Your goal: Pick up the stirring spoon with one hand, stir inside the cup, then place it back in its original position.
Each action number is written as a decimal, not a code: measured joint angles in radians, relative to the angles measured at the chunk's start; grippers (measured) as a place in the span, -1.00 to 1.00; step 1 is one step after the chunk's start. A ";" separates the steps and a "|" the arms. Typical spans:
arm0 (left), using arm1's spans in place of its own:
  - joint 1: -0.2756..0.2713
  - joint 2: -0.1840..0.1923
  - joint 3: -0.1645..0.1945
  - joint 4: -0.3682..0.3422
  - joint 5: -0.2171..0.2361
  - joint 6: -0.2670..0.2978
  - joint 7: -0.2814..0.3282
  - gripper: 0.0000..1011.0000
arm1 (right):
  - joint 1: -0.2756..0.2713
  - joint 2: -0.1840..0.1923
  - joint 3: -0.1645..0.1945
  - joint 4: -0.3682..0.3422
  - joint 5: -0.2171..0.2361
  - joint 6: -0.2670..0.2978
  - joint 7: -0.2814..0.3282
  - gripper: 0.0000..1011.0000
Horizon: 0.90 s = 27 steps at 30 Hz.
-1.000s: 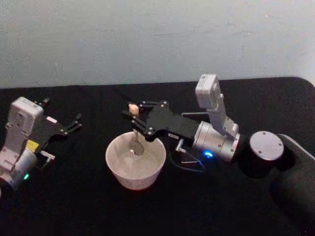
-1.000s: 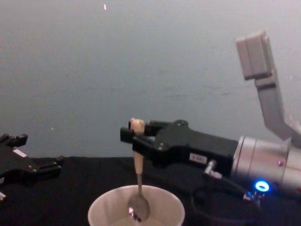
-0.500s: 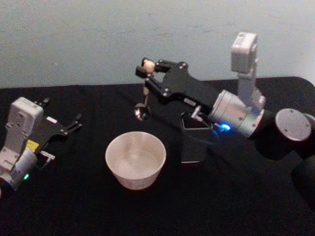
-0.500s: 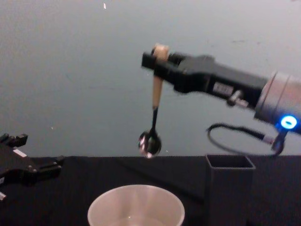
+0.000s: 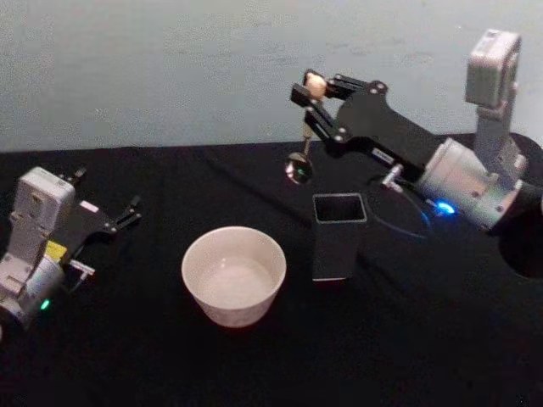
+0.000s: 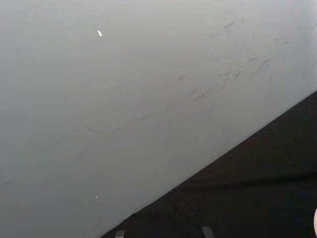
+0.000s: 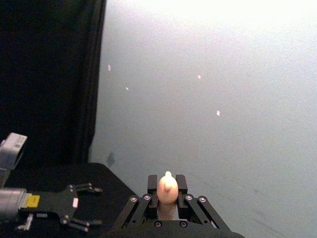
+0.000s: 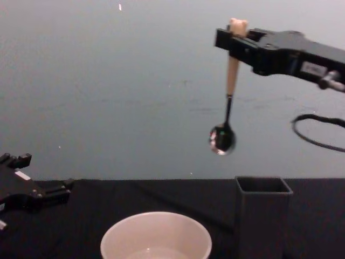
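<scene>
My right gripper (image 5: 312,95) is shut on the beige handle of the stirring spoon (image 5: 301,146), which hangs bowl down in the air. In the chest view the spoon (image 8: 227,106) hangs high, up and to the left of the dark grey holder (image 8: 262,215), held by the right gripper (image 8: 235,36). The holder (image 5: 337,235) stands right of the cream cup (image 5: 233,274). The cup (image 8: 156,236) sits low at the front. The right wrist view has the bear-head top of the spoon (image 7: 168,190) between the black fingers. My left gripper (image 5: 129,209) rests open at the far left.
A black cloth covers the table (image 5: 407,339) and a pale wall rises behind it. A black cable (image 8: 318,132) loops below the right wrist. The left gripper (image 7: 81,205) appears far off in the right wrist view.
The right gripper has lifted the spoon out of the cup and carried it up and to the right, toward the space above the holder. The left arm stayed still.
</scene>
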 joint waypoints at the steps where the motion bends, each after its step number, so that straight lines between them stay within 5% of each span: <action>1: 0.000 0.000 0.000 0.000 0.000 0.000 0.000 0.98 | -0.008 0.006 0.005 -0.011 -0.001 0.005 -0.007 -0.58; 15: 0.000 0.000 0.000 0.000 0.000 0.000 0.000 0.98 | -0.118 0.063 0.061 -0.115 -0.012 0.073 -0.066 -0.58; 27: 0.000 0.000 0.000 0.000 0.000 0.000 0.000 0.98 | -0.146 0.055 0.070 -0.105 -0.019 0.092 -0.088 -0.58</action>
